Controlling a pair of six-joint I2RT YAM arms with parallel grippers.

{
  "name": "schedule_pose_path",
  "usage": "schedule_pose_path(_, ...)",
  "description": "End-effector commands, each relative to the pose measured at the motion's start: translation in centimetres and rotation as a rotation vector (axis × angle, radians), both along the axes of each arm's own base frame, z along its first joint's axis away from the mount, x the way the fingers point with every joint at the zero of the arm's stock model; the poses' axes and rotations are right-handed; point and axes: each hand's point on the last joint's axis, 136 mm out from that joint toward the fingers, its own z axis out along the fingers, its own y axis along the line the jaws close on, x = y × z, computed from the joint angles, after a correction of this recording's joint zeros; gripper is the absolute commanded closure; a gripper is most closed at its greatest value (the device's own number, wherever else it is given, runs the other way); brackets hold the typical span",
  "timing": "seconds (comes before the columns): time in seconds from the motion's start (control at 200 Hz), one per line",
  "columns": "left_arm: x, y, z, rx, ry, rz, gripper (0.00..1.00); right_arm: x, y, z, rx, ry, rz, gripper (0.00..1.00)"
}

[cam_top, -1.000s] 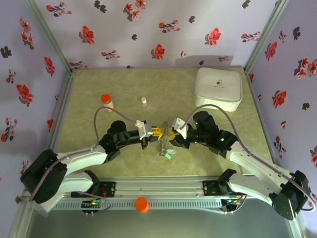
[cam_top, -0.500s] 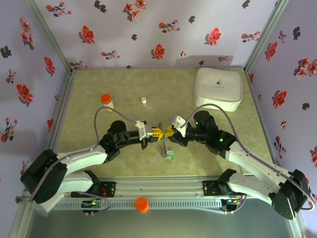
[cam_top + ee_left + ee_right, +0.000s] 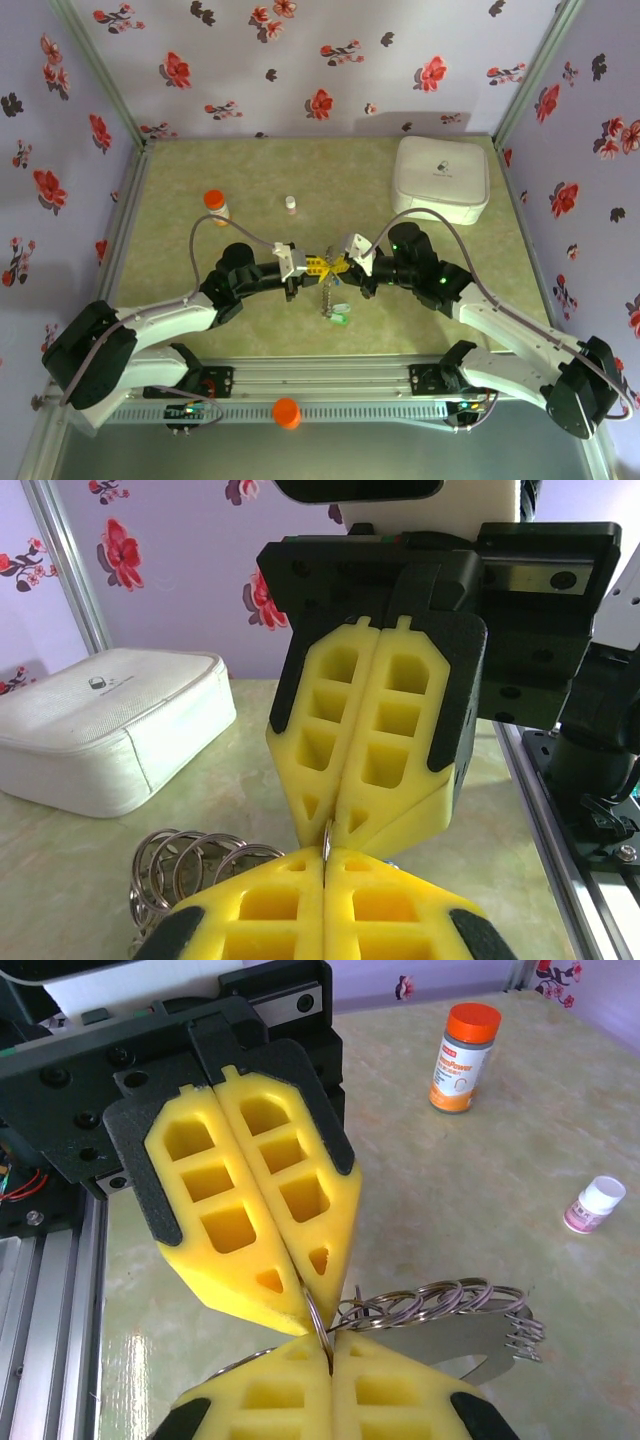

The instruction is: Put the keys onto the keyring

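Left gripper (image 3: 326, 872): clenched, its seam closed flat on the thin wire of the keyring (image 3: 320, 1322).
Right gripper (image 3: 331, 1365): also clenched, meeting the left one tip to tip over mid-bench and nipping the same loop.
Keys (image 3: 342, 318): trailing from the two tips toward the near edge on a string of coiled rings (image 3: 432, 1300), green head at the far end. I cannot tell whether they hang free or rest on the surface.
Bench (image 3: 208, 269): a white box (image 3: 442, 178) and an orange-capped bottle (image 3: 215, 205) stand well apart from the work.
Risk, slipping: each hold is on bare thin wire, so a pull or twist between the arms could draw it out of one seam and drop the bunch.
Risk, bending: opposed tugging may deform the floppy loop.
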Motion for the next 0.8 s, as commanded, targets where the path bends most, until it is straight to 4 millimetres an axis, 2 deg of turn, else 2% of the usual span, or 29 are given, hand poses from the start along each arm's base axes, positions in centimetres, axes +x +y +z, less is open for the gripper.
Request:
schedule_pose_path(0.0, 0.1, -0.1, 1.1, -0.017, -0.046, 0.01, 0.79, -0.2, 0.1, 1.2, -0.002, -0.048, 0.023, 1.0)
schedule_pose_path(0.03, 0.3, -0.1, 0.7, 0.012, -0.048, 0.021, 0.73, 0.0, -0.2, 1.2, -0.024, -0.062, 0.014, 1.0)
schedule_pose_path(0.07, 0.4, -0.2, 0.1, 0.053, -0.056, 0.024, 0.71, 0.2, -0.6, 1.1, -0.065, -0.074, -0.001, 1.0)
schedule_pose_path(0.155, 0.2, -0.3, -0.9, 0.13, -0.071, 0.015, 0.7, 0.4, -1.4, 0.2, -0.178, -0.09, -0.011, 1.0)
schedule_pose_path(0.24, 0.0, -0.5, -1.0, 0.155, -0.084, 0.005, 0.71, 0.3, -1.9, -0.4, -0.268, -0.109, 0.003, 1.0)
schedule_pose_path(0.395, -0.1, -0.9, -0.8, 0.174, -0.102, -0.009, 0.76, 0.0, -1.8, -0.4, -0.354, -0.139, 0.04, 1.0)
schedule_pose_path(0.59, -0.2, -1.3, -0.5, 0.17, -0.114, -0.018, 0.85, -0.3, -0.9, 0.0, -0.379, -0.164, 0.087, 1.0)
schedule_pose_path(0.795, -0.4, -1.6, -0.3, 0.165, -0.114, -0.028, 1.0, -0.8, 0.2, 0.9, -0.336, -0.149, 0.103, 1.0)
